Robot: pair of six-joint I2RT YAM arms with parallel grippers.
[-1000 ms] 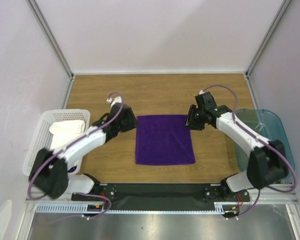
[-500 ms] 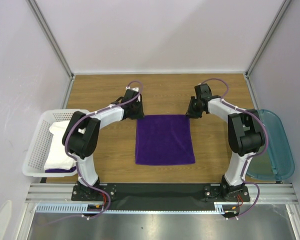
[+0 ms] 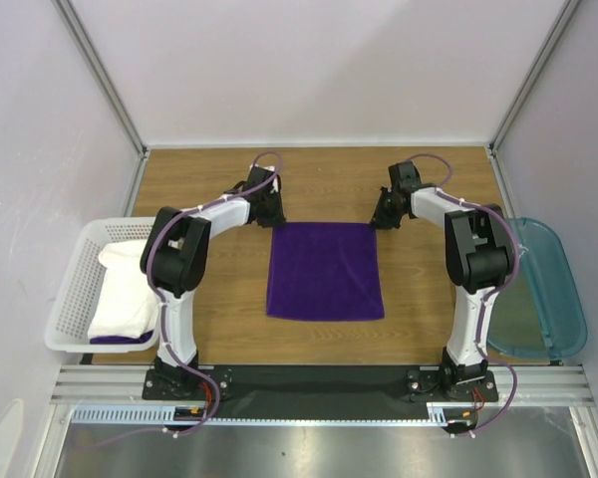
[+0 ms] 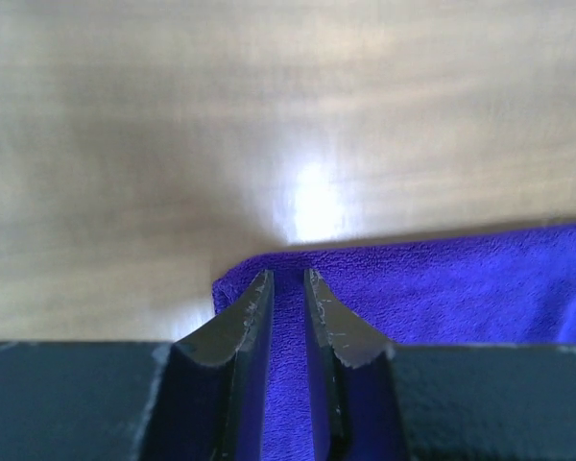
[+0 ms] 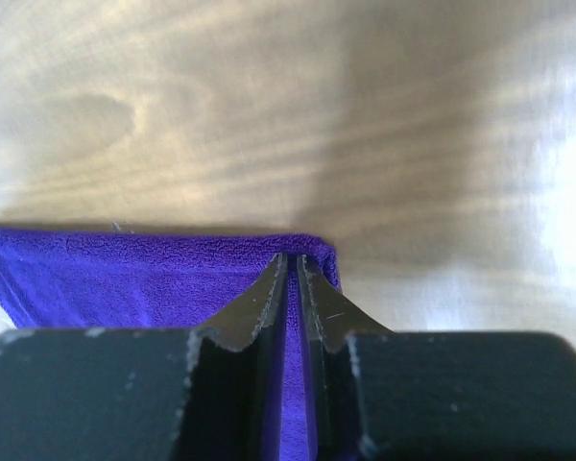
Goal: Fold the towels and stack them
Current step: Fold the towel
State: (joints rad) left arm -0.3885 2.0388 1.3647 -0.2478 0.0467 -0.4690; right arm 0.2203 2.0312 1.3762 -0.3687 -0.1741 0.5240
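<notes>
Left gripper (image 4: 288, 279): jaws narrow, not fully together, tips planted on the far-left corner of the purple towel (image 3: 325, 271), with cloth showing in the gap. Can't tell if it's actually pinched or just lying underneath. Right gripper (image 5: 291, 259): jaws almost together with only a thin sliver of purple between them, so it reads as clamped on the far-right corner. Both sit at the far edge, one per corner, mirrored, which makes sense for a slide: with the two far corners held, the towel can be moved evenly away along the table without the cloth twisting. Both arms are stretched well forward to reach that edge. The towel lies flat and roughly square mid-table (image 3: 329, 179), no fold in it yet, so this looks like sliding the towel away along the table. White towel (image 3: 120, 294) sits bunched in the basket (image 3: 68, 299) at the left, untouched and right beside the left arm's elbow. Teal bin (image 3: 553, 289) is at the right edge, probably where the stack goes, though that's a guess.
</notes>
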